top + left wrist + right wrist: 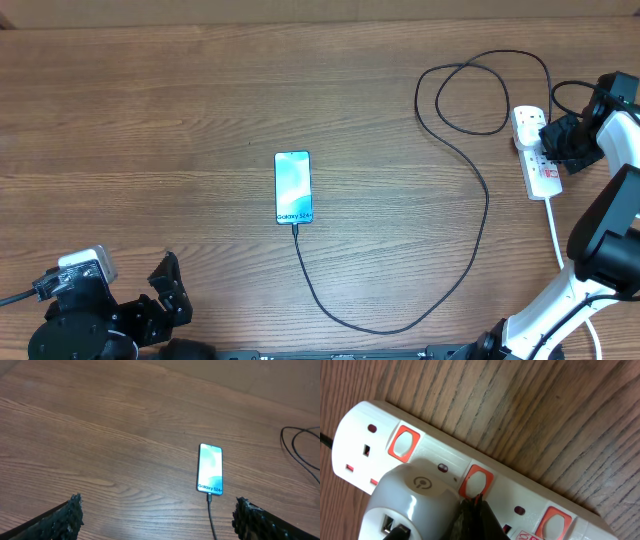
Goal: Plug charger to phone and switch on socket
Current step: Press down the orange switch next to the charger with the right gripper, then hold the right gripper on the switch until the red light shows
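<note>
The phone [293, 187] lies mid-table, light blue screen up, also in the left wrist view [210, 469]. The thin black charger cable [470, 170] is plugged into the phone's near end [210, 500] and loops right to the white socket strip [537, 160]. A white adapter [412, 502] sits in the strip [530, 492]. My right gripper [476, 500] [566, 140] is shut, its tips touching the edge of the middle red switch [476, 481]; overhead it shows over the strip. My left gripper [157, 512] is open and empty, near the front left edge [165, 285].
The strip's thick white cord [555, 235] runs toward the front right, past my right arm. Loops of black cable [470, 95] lie at the back right. Two other red switches [403, 442] [556, 523] are on the strip.
</note>
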Tool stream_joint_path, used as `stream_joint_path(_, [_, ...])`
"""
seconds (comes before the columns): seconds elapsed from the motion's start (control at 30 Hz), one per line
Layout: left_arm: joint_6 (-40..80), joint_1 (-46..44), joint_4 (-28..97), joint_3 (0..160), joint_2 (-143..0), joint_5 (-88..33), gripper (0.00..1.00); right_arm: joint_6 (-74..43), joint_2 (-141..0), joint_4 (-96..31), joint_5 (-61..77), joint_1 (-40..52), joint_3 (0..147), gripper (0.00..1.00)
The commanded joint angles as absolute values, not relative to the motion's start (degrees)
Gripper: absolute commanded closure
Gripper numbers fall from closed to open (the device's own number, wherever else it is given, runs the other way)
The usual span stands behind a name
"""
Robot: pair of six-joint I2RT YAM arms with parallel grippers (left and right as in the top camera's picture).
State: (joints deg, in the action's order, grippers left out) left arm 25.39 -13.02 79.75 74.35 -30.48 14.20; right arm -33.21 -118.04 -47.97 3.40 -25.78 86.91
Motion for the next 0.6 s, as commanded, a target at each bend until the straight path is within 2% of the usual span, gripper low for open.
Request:
stream_joint_path(0.0, [26.2, -12.7, 79.7, 74.3, -29.8, 15.2, 0.00, -32.9, -118.3, -47.6, 4.2, -25.6, 89.2, 0.96])
stream_joint_path(0.57, [26.2, -12.7, 79.7, 74.3, -29.8, 15.2, 0.00, -32.9, -119.9, -46.5, 4.2, -25.3, 89.3, 0.96])
